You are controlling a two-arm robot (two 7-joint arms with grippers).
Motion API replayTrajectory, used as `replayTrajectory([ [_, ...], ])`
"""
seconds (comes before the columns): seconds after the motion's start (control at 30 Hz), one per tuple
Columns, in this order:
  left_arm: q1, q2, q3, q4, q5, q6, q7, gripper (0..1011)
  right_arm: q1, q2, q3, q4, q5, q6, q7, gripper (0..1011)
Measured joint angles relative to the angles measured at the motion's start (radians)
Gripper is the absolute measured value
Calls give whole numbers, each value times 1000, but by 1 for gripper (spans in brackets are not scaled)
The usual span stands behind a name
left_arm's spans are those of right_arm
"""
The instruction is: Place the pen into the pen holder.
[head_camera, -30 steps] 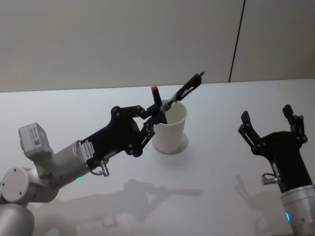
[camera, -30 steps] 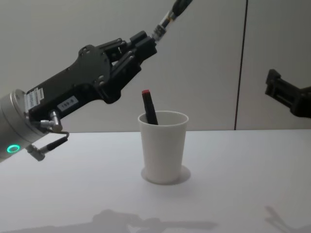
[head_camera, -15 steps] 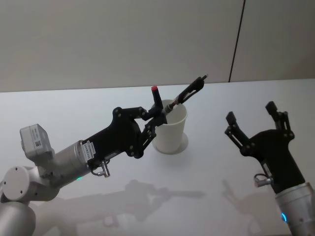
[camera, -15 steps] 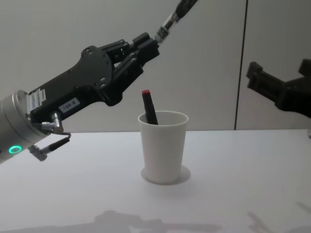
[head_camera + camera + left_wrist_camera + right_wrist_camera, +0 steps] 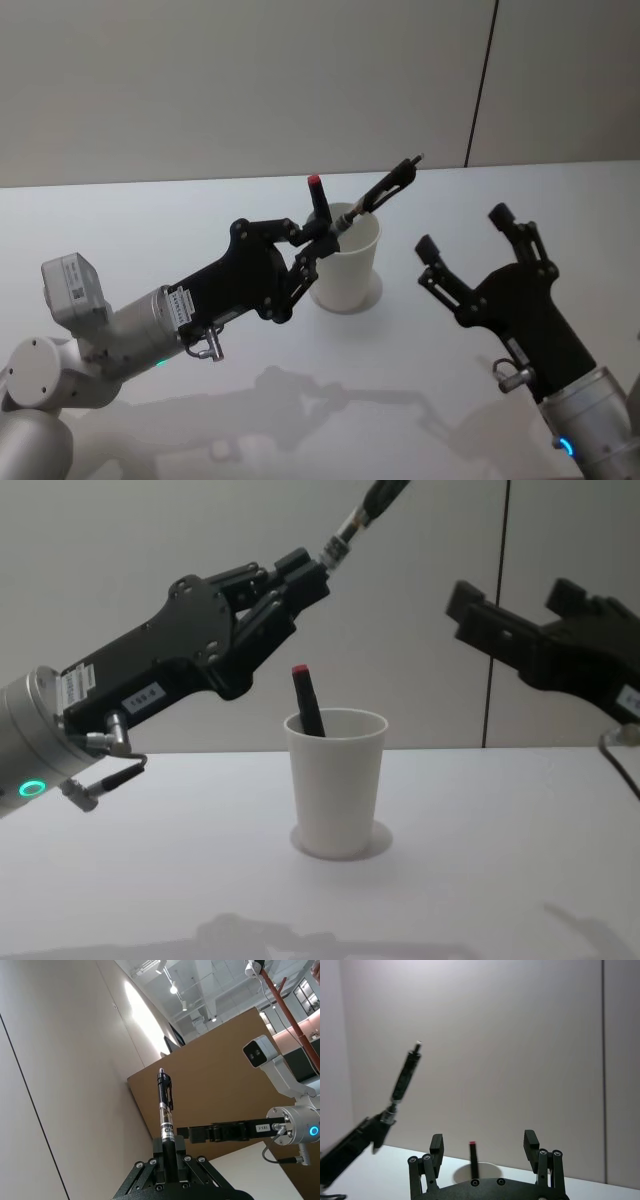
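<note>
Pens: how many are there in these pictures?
2. One pen is clamped in the left gripper, slanting up above the white cup; a red-tipped pen stands inside that cup. The open right gripper, off to the right, holds none. Others could hide lower inside the cup.

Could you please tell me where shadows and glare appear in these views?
Head view: soft shadows of the left gripper, holding the pen, and the open right gripper fall on the table nearer the camera; left wrist view: ceiling lights cast glare on the wall.
</note>
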State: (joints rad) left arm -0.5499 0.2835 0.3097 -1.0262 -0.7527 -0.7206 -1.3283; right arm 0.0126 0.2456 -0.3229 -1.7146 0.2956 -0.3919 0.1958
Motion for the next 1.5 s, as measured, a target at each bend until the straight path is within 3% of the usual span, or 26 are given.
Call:
replayTrajectory([
  [0.3, -1, -1, 0, 1, -1, -1, -2, 139, 12, 0, -8, -5, 92, 14, 160, 1002],
  [0.77, -2, -1, 0, 2, -1, -1, -4, 138, 36, -11, -22, -3, 233, 43, 360, 1001],
  [0.9, -2, -1, 0, 2, -1, -1, -4, 139, 46, -18, -26, 1, 298, 54, 426, 1002],
  [0.93, -2, -1, 0, 2, -1, -1, -4, 139, 46, -18, -26, 1, 298, 54, 426, 1002],
  [1.2, -2, -1, 0, 2, -1, -1, -4, 139, 65, -33, -29, 11, 442, 61, 530, 1002],
  [1.5, -2, -1, 0, 2, -1, -1, -4, 138, 74, -37, -26, 14, 530, 61, 571, 1002],
])
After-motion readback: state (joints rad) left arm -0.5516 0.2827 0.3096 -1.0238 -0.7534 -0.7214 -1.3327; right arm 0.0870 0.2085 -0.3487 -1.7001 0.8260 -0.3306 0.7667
